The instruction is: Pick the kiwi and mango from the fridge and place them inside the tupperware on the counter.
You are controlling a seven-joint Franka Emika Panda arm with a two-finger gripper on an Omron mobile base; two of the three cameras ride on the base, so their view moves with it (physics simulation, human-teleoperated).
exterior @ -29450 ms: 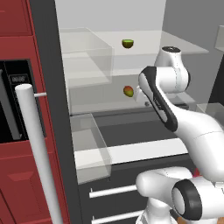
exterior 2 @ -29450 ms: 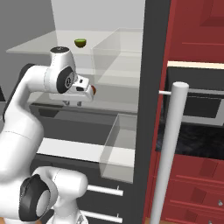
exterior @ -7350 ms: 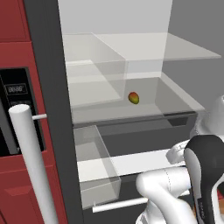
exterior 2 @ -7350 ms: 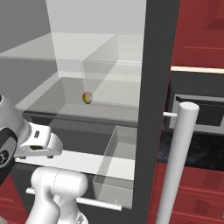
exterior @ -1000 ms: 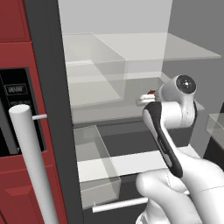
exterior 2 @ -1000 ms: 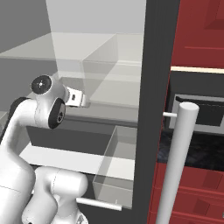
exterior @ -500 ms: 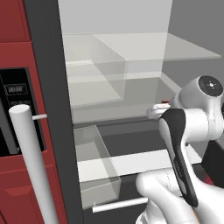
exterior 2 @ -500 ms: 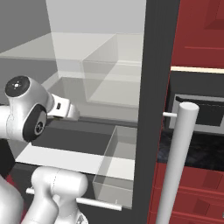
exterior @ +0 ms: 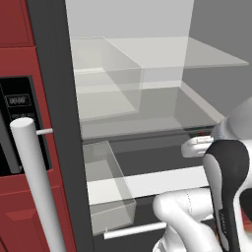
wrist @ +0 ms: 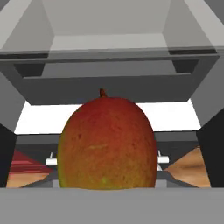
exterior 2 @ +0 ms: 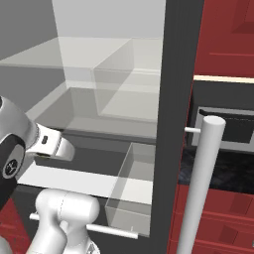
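In the hand view the mango (wrist: 107, 146) looms large, red blending into yellow-green, stem up, clamped between my two dark fingers (wrist: 6, 153). My gripper (wrist: 110, 153) is shut on it. The hand (exterior: 197, 146) hangs in front of the open fridge (exterior: 147, 103), at the level of the lower shelf, and from the other side the hand (exterior 2: 49, 143) appears low at the left. A sliver of red mango (exterior: 203, 133) peeks over the hand. The kiwi and the tupperware are out of view. A strip of black counter (exterior 2: 233, 171) lies at the right.
The fridge door's long pale bar handle (exterior: 34, 187) (exterior 2: 198, 188) stands close in front. A clear bin (exterior: 106, 187) (exterior 2: 131, 183) juts from the lower fridge. See-through shelves (exterior: 162, 59) span the interior. A dark oven panel (exterior: 17, 123) sits in the red cabinets.
The hand with the mango has drawn back out of the fridge's shelf area, moving down and toward the base. The mango stays in the grip.
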